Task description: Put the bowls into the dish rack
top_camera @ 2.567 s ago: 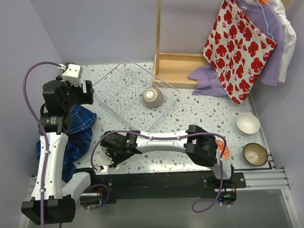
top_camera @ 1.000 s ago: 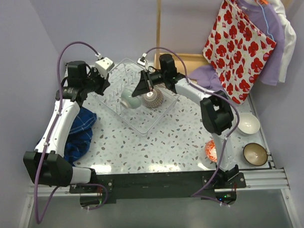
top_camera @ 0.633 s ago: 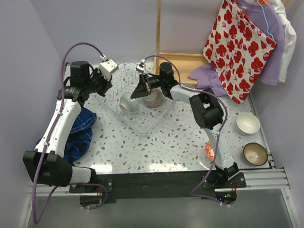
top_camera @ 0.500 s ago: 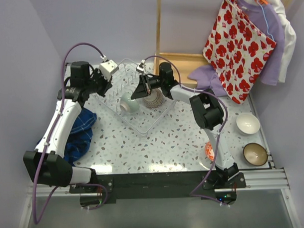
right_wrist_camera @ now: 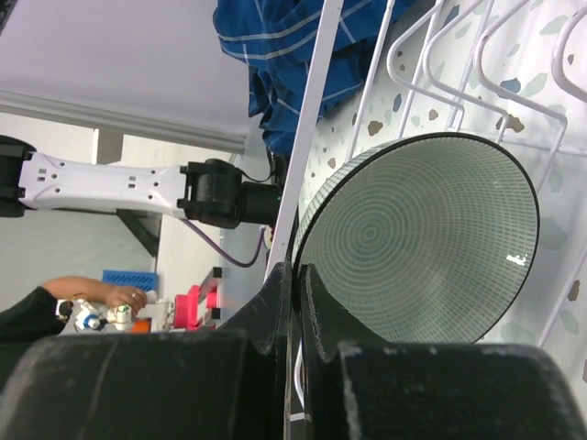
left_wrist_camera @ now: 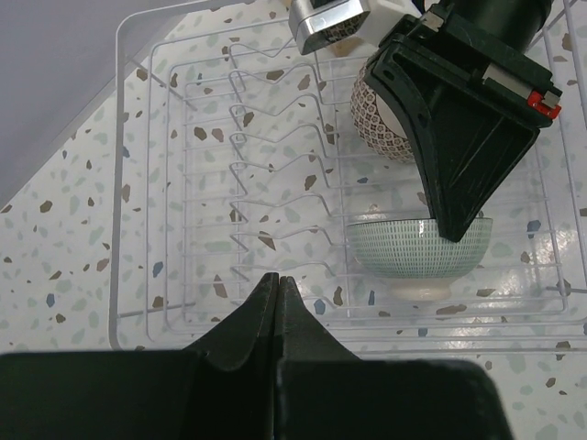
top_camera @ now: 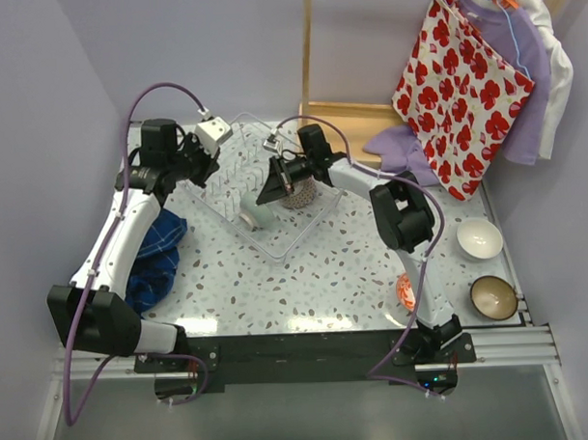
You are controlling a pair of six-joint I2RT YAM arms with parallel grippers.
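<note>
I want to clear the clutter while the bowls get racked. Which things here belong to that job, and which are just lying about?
Part of the job: dish rack, green bowl, net-patterned bowl, white bowl, brown bowl, orange bowl.

Just lying about: blue cloth, wooden box, purple cloth, flowered bag.

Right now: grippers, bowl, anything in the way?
Left gripper shut, empty, over edge of clear pronged dish rack. Right gripper shut on rim of pale green round bowl, inside rack. Brown net-patterned bowl close beside.
</note>
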